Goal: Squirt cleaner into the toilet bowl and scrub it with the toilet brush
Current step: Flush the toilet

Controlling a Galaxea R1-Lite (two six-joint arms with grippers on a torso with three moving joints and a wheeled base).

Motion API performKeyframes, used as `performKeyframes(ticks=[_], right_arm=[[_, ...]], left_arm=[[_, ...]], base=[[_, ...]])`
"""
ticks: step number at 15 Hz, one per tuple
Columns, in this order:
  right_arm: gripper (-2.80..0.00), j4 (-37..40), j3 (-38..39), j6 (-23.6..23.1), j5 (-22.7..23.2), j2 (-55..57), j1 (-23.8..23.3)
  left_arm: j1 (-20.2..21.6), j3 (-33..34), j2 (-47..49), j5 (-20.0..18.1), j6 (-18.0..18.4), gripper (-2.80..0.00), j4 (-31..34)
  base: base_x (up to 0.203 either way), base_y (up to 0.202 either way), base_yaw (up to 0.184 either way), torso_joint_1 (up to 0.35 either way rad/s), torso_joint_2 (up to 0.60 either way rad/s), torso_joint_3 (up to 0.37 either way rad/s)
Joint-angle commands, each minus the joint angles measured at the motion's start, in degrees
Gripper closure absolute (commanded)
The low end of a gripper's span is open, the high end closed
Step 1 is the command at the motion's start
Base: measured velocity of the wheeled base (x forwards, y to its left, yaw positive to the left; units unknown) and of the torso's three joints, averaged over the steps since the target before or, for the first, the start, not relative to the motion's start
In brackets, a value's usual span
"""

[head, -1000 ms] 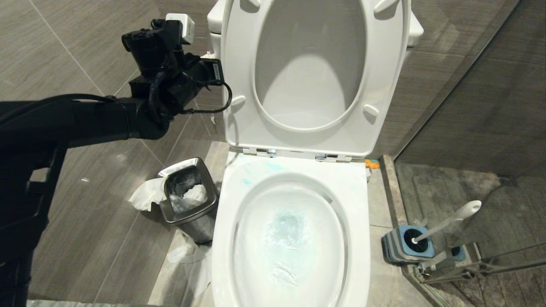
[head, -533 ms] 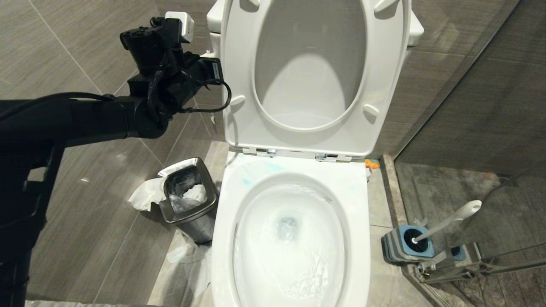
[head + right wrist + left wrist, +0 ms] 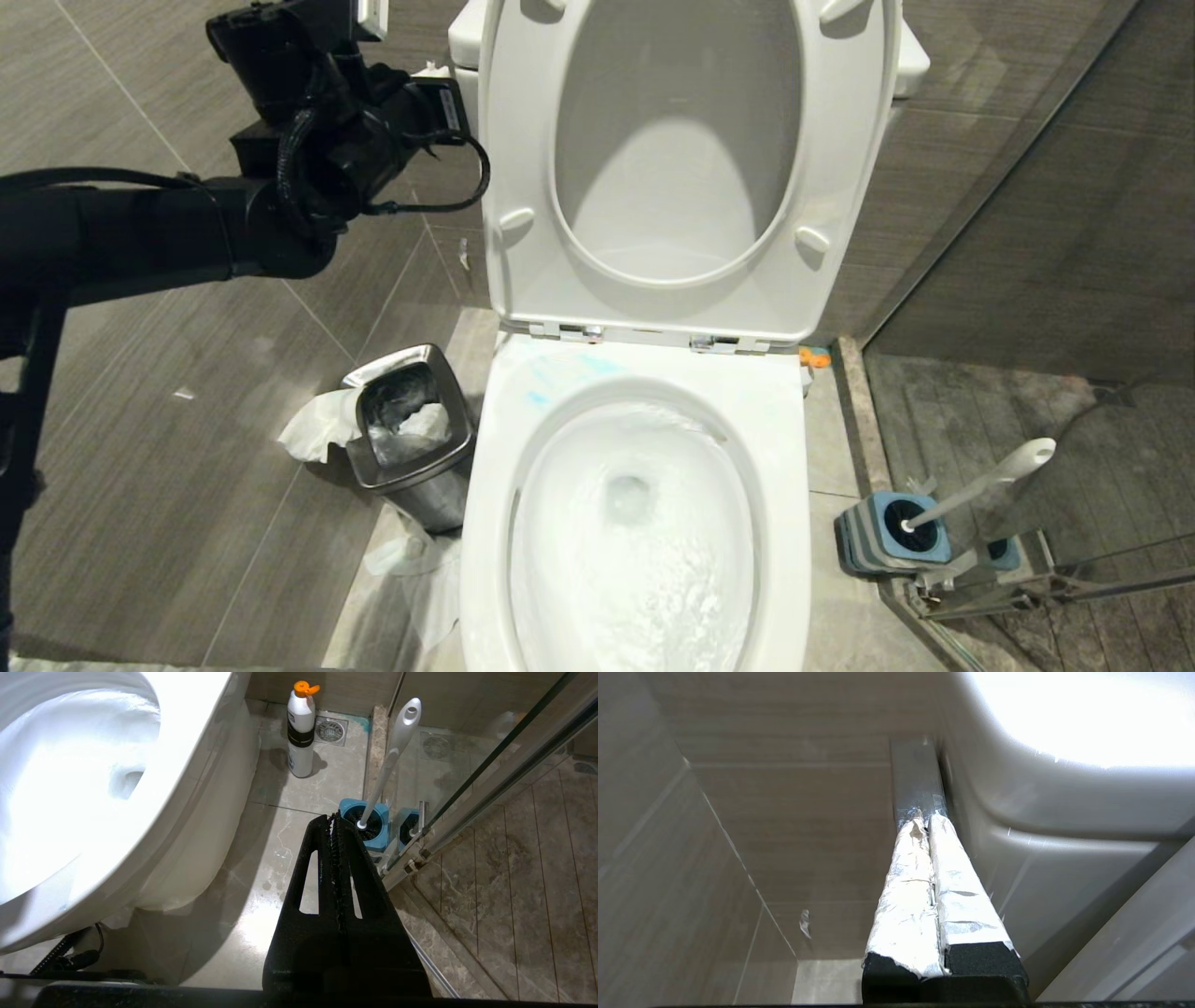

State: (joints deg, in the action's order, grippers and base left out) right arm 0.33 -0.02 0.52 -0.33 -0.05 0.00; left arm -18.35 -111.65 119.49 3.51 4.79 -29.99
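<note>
The white toilet bowl [image 3: 792, 448] stands open, seat and lid raised, and white foamy water swirls in its basin. Pale blue smears of cleaner [image 3: 553, 377] mark the back left of the rim. The toilet brush [image 3: 982, 483] leans in its blue holder [image 3: 887, 539] on the floor to the right. My left arm [image 3: 308, 159] reaches to the tank's left side. In the left wrist view my left gripper [image 3: 924, 820] is shut and empty, its foil-wrapped tips at the end of a chrome lever [image 3: 917, 774]. My right gripper [image 3: 334, 819] hangs shut and empty, higher than the bowl's rim, short of the brush [image 3: 391, 751].
A steel waste bin [image 3: 406, 420] with crumpled paper [image 3: 317, 425] around it stands left of the bowl. A white bottle with an orange cap [image 3: 300, 732] stands on the floor behind the bowl's right side. A glass shower partition [image 3: 490, 765] runs right behind the brush holder.
My left arm has risen and drawn a little to the left beside the tank. The water in the bowl has gone from a blue-green tint to white churning foam.
</note>
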Motion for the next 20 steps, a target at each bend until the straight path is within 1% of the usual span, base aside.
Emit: performKeyframes(ticks=[1, 8, 10, 11, 13, 14, 17, 18, 19, 20], right_arm=[[0.00, 0.02, 0.02, 0.00, -0.02, 0.05, 0.00], [0.00, 0.02, 0.01, 0.00, -0.02, 0.05, 0.00], [0.00, 0.02, 0.02, 0.00, -0.02, 0.05, 0.00], [0.00, 0.02, 0.02, 0.00, -0.02, 0.05, 0.00], [0.00, 0.02, 0.02, 0.00, -0.02, 0.05, 0.00], [0.00, 0.02, -0.02, 0.00, -0.02, 0.05, 0.00], [0.00, 0.02, 0.02, 0.00, -0.02, 0.05, 0.00], [0.00, 0.02, 0.02, 0.00, -0.02, 0.05, 0.00], [0.00, 0.02, 0.02, 0.00, -0.02, 0.05, 0.00], [0.00, 0.02, 0.02, 0.00, -0.02, 0.05, 0.00]], left_arm=[[-0.02, 0.03, -2.90, 0.09, 0.60, 0.00, -0.08], [-0.11, 0.12, -8.98, 0.36, 0.74, 0.00, 0.25], [-0.20, 0.12, -11.51, 0.42, 0.78, 0.00, 1.86], [-0.25, 0.13, -13.19, 0.38, 0.85, 0.00, 3.88], [-0.44, 1.05, -18.06, 0.28, 1.30, 0.00, 9.86], [-0.62, 1.65, -20.71, 0.12, 1.41, 0.00, 13.68], [-1.23, 2.37, -27.65, -0.76, 1.52, 0.00, 28.25], [-1.24, 2.77, -29.52, -2.29, 1.38, 0.00, 32.61], [-1.10, 3.52, -31.12, -4.99, 1.00, 0.00, 36.12], [-0.76, 4.82, -32.33, -8.02, 0.30, 0.00, 37.86]], base=[[0.000, 0.000, 0.000, 0.000, 0.00, 0.000], [0.000, 0.000, 0.000, 0.000, 0.00, 0.000], [0.000, 0.000, 0.000, 0.000, 0.00, 0.000], [0.000, 0.000, 0.000, 0.000, 0.00, 0.000], [0.000, 0.000, 0.000, 0.000, 0.00, 0.000], [0.000, 0.000, 0.000, 0.000, 0.00, 0.000], [0.000, 0.000, 0.000, 0.000, 0.00, 0.000], [0.000, 0.000, 0.000, 0.000, 0.00, 0.000], [0.000, 0.000, 0.000, 0.000, 0.00, 0.000], [0.000, 0.000, 0.000, 0.000, 0.00, 0.000]])
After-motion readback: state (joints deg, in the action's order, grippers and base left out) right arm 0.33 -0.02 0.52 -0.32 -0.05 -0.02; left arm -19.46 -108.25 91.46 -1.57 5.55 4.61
